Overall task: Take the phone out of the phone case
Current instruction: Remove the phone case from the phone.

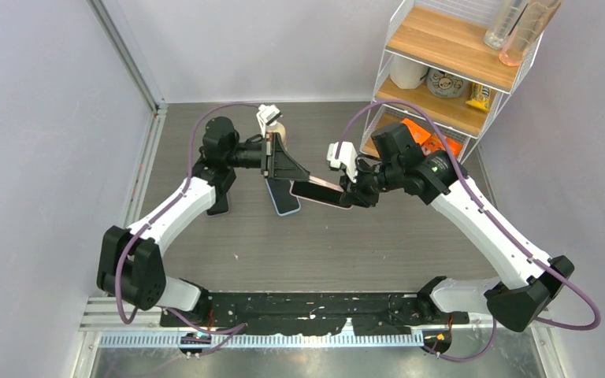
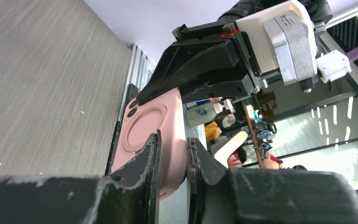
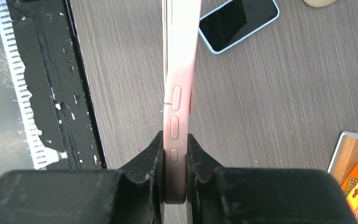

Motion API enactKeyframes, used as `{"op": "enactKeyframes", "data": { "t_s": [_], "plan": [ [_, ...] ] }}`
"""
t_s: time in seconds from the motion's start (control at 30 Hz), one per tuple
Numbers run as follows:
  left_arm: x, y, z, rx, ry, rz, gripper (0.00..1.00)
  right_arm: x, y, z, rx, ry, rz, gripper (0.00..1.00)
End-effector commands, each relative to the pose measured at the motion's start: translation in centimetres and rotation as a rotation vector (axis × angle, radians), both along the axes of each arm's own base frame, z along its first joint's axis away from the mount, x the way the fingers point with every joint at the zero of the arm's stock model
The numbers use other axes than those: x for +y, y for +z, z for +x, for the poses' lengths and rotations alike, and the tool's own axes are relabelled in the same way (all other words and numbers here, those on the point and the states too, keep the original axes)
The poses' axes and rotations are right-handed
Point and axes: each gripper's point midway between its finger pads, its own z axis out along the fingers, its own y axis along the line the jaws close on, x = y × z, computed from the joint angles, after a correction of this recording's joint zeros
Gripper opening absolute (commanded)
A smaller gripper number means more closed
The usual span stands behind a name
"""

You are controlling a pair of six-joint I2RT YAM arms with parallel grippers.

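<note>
Both left pincer (image 2: pixel 173 140) and right pincer (image 3: pixel 175 138) clamp the pink phone case (image 3: pixel 182 46), a blue-edged phone (image 3: pixel 237 23) lying beneath.

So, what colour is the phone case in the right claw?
Pale pink. The phone case shows best in the right wrist view.

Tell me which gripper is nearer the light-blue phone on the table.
Left. The left gripper hangs over the light-blue phone, at its far end; the right gripper sits off to its right, clamped on the pink silicone case.

matt pink phone case (image 3: pixel 182 56), glossy-screened blue phone (image 3: pixel 238 23), wood-grain table (image 3: pixel 284 102)
</note>
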Motion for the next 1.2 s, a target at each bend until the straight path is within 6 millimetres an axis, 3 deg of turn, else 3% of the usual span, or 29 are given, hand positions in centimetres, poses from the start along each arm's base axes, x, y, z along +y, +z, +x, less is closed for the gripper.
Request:
{"op": "enactKeyframes", "data": {
  "t_s": [0.0, 0.5, 0.93, 1.03, 1.17],
  "plan": [
    [-1.5, -3.4, 1.7, 0.254, 0.090, 0.078, 0.00, 3.3, 9.7, 1.7, -0.366, 0.122, 0.216, 0.05],
    [-2.1, -6.0, 2.5, 0.301, 0.072, 0.115, 0.00, 3.0, 9.0, 0.7, -0.377, 0.182, 0.177, 0.05],
    [-1.8, -5.5, 2.2, 0.117, -0.021, 0.134, 0.00, 2.4, 6.9, 0.0, -0.350, 0.218, 0.120, 0.05],
    [-0.9, -4.8, 1.8, 0.034, -0.052, 0.150, 0.22, 2.0, 6.0, 0.2, -0.346, 0.202, 0.094, 0.05],
    [0.5, -3.1, 1.0, -0.118, -0.081, 0.163, 0.68, 1.6, 4.4, 0.4, -0.314, 0.182, 0.067, 0.05]
  ]
}}
